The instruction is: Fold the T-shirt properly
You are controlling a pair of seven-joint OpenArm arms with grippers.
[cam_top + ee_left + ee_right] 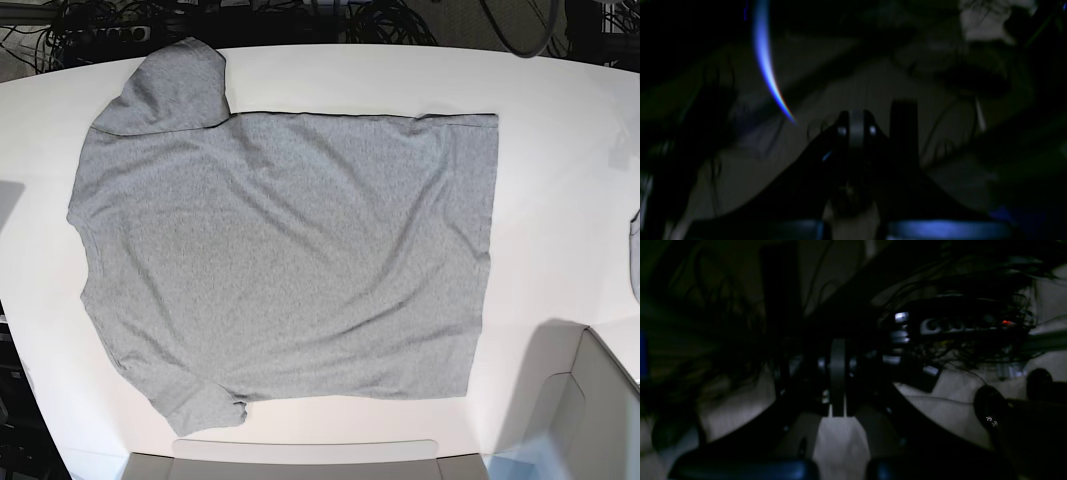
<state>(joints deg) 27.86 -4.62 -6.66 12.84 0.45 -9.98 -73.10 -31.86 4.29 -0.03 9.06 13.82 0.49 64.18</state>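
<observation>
The heather-grey T-shirt (290,250) lies spread flat on the white table (560,200), plain side up, with no lettering showing. Its sleeves are at the top left and bottom left and its hem is on the right. Neither gripper shows in the base view. In the dark left wrist view, my left gripper (857,128) has its fingers together with nothing between them. In the dark right wrist view, my right gripper (838,373) also has its fingers together and is empty. Neither wrist view shows the shirt.
A small grey fabric scrap (635,255) peeks in at the table's right edge. Cables (100,30) lie behind the table's far edge. A power strip (960,325) with cables shows in the right wrist view. Pale grey panels (590,420) stand at the front.
</observation>
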